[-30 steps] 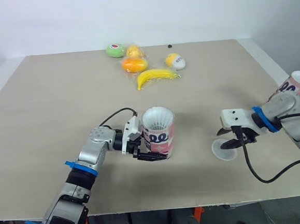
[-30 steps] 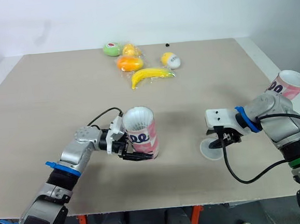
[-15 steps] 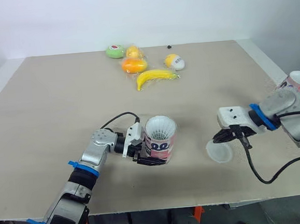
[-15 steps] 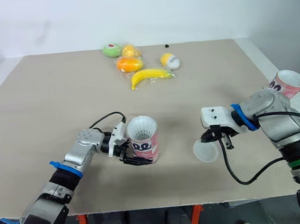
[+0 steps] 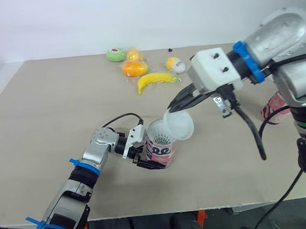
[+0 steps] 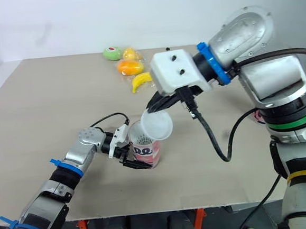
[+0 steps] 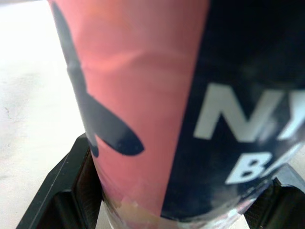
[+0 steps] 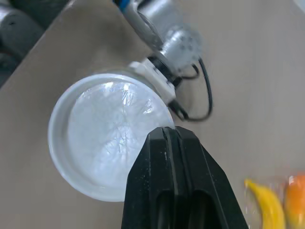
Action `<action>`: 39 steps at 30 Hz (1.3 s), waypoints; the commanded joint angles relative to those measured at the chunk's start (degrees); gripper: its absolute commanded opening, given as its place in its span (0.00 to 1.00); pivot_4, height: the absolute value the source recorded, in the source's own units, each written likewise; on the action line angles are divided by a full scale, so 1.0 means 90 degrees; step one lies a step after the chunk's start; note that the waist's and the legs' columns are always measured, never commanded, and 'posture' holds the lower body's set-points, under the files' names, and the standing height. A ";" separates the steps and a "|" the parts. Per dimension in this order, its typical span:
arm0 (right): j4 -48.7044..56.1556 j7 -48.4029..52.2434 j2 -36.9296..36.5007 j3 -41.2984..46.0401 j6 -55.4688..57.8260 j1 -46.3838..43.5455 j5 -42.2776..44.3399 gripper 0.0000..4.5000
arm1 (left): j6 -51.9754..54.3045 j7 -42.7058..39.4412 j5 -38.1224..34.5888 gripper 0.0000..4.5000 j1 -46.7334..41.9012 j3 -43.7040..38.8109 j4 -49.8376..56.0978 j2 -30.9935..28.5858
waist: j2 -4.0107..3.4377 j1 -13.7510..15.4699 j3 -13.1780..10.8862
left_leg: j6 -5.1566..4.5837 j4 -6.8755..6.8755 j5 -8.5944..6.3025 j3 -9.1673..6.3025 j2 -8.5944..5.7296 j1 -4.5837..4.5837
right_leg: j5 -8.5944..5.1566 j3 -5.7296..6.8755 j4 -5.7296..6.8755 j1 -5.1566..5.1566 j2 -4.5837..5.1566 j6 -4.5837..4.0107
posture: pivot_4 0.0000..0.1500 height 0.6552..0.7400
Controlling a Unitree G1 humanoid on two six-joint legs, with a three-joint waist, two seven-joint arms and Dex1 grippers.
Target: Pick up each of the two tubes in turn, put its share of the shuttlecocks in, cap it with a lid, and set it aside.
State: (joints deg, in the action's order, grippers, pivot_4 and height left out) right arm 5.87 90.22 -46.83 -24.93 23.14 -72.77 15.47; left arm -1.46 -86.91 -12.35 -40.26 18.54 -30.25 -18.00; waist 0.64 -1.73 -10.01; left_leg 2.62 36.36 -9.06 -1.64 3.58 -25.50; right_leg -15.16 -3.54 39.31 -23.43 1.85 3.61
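Head views: left gripper (image 5: 149, 161) clamped round pink shuttlecock tube (image 5: 162, 150). Tube upright on table (image 5: 62, 100), near front edge. Right gripper (image 5: 171, 109) pinching rim of translucent lid (image 5: 179, 126); lid tilted, just above tube mouth. Second tube (image 5: 273, 106) at table's right, partly behind right arm. Banana (image 5: 155, 81) and orange fruit (image 5: 132, 68) toward far edge.

Left wrist view: tube wall between left fingers (image 7: 62, 191), both touching it.

Right wrist view: right fingers (image 8: 167, 191) pressed together on lid edge; left gripper beyond lid.

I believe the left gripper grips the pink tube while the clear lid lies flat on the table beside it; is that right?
No: the clear lid is off the table, held by the right gripper above the pink tube that the left gripper grips; the left eye view shows it.
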 commanded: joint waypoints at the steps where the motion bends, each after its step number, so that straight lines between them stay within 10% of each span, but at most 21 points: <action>1: -0.0201 0.0254 0.0005 -0.0316 -0.0424 -0.0340 -0.0041 0.01 | 0.0223 -0.0137 0.0332 0.75 0.0090 0.0226 -0.0294 -0.0173 | 0.0000 0.0001 0.0000 | 0.0000 0.0000 0.0000 -0.0001 0.0000 0.0000 | -0.0001 0.0001 0.0000 0.0000 0.0000 0.0000 | 1.00 0.41; 39: -0.1321 0.0254 0.0545 -0.1125 -0.1428 -0.0917 0.0325 0.01 | 0.0525 0.0254 0.0266 0.75 0.0427 -0.0058 0.0119 -0.0440 | 0.0000 -0.0049 0.0000 | -0.0003 -0.0007 -0.0001 -0.0005 0.0028 0.0016 | 0.0004 -0.0001 0.0009 0.0000 -0.0035 -0.0024 | 1.00 0.41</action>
State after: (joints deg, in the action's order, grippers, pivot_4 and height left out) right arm -6.66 90.30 -41.55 -35.99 11.23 -79.87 16.55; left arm 1.20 -85.63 -12.40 -38.67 17.30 -27.69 -19.50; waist 0.64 -2.17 -10.01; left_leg 2.60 36.29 -9.07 -1.69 3.84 -25.35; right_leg -15.13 -3.56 39.39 -23.43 1.53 3.39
